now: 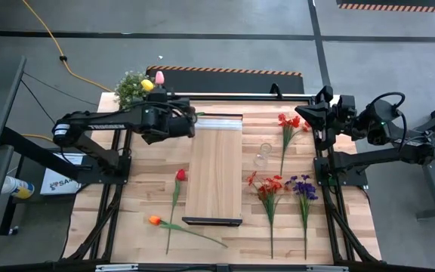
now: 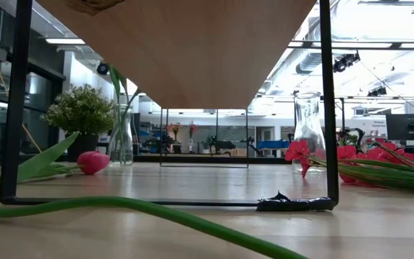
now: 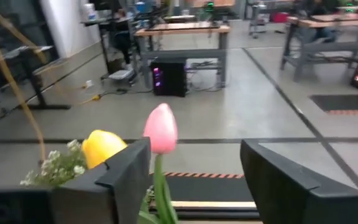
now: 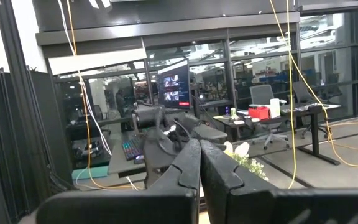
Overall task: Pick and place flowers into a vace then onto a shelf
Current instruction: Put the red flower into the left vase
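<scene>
Flowers lay scattered across the table [image 1: 146,198] in the high view: a red tulip [image 1: 180,175] and an orange tulip [image 1: 155,220] left of the shelf [image 1: 214,170], red sprays [image 1: 269,186] and a purple cluster [image 1: 303,187] right of it. The left gripper [image 1: 193,119] hung at the shelf's far end. The right gripper [image 1: 312,113] waited at the far right corner.

In the low view, a glass vase [image 2: 308,129] stood empty.

In the left wrist view, open fingers [image 3: 129,168] flanked a pink tulip [image 3: 160,129] beside a yellow tulip [image 3: 102,147].

In the right wrist view, fingers [image 4: 185,165] were pressed together.

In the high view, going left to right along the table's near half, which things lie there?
Orange tulip → red tulip → shelf → red sprays → purple cluster.
</scene>
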Controlling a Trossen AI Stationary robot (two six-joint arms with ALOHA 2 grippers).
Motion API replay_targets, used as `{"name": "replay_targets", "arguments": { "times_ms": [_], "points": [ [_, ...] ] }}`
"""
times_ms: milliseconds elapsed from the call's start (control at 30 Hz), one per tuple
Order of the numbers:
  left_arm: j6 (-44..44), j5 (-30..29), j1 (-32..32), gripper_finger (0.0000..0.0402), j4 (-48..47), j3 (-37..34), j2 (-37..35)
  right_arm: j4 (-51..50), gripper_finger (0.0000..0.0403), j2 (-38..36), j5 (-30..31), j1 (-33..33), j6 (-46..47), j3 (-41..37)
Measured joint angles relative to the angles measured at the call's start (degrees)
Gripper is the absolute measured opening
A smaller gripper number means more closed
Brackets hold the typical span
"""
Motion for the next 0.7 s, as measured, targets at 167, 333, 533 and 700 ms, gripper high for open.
{"name": "replay_targets", "arguments": {
  "times_ms": [167, 333, 533, 700],
  "points": [
    [11.0, -0.2, -5.0, 0.0316, 0.0, 7.3, 0.0, 0.0, 0.0000, 0.0, 0.0, 0.0, 0.0, 0.0],
    [24.8, 6.1, -12.1, 0.0332, 0.0, 15.4, 0.0, 0.0, 0.0000, 0.0, 0.0, 0.0, 0.0, 0.0],
    [29.5, 21.5, -20.0, 0.0337, 0.0, 24.6, 0.0, 0.0, 0.0000, 0.0, -0.4, 0.0, 0.0, 0.0],
    [22.0, 34.9, -25.3, 0.0332, 0.0, 27.6, 0.0, 0.0, 0.0000, 0.0, -0.6, 0.0, 0.4, 0.0]
  ]
}}
